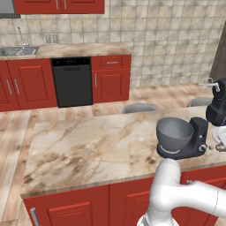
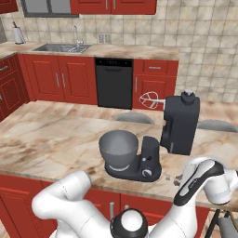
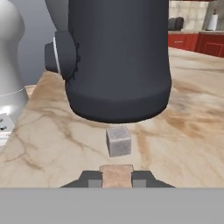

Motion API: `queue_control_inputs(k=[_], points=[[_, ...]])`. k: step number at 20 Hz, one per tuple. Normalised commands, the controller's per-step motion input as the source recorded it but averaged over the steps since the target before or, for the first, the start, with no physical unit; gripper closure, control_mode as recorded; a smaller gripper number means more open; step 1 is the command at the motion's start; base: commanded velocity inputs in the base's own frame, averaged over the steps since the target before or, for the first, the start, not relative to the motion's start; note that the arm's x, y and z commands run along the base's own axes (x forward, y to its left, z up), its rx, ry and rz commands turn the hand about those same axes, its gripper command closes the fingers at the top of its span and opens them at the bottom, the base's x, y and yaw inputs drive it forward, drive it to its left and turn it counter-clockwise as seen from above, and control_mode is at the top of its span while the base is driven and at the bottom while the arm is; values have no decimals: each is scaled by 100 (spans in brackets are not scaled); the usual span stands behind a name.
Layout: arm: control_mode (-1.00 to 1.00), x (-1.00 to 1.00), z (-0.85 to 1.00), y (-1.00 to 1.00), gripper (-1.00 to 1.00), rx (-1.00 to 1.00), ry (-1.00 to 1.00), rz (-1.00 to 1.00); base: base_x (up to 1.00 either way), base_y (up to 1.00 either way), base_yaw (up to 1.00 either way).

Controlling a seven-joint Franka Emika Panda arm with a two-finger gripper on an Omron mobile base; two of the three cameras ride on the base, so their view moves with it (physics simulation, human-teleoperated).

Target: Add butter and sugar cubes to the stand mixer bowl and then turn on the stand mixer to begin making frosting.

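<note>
tool narrowed, pinching a tan sugar cube between its tips, low over the bench | another cube, greyish, lying just ahead | stand mixer looming beyond it, head tilting back | grey stand mixer bowl sitting on its base

Stand mixer: in the left base view its raised head is cut by the right edge, as is a white plate beside it. Hand view: mixer top runs past the upper edge; gripper fingertips are cut off by the grey band at the bottom, with the tan sugar cube between them. Right base view: specks on the counter right of the mixer base are too small to identify.
</note>
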Motion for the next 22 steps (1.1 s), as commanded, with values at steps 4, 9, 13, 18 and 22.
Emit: queue_control_inputs(k=[4, 9, 13, 18, 22], points=[[-100, -6, -9, 0, 100, 0, 0, 0, 0, 0, 0], [-100, -65, 16, 0, 100, -6, -13, -6, 0, 0, 0], [-100, -76, 41, 1, 100, -11, -16, -7, 0, 0, 0], [-100, -71, 58, 22, 100, -16, -15, -7, 0, 0, 0], [-100, -58, 68, 61, 100, -18, -10, -7, 0, 0, 0]])
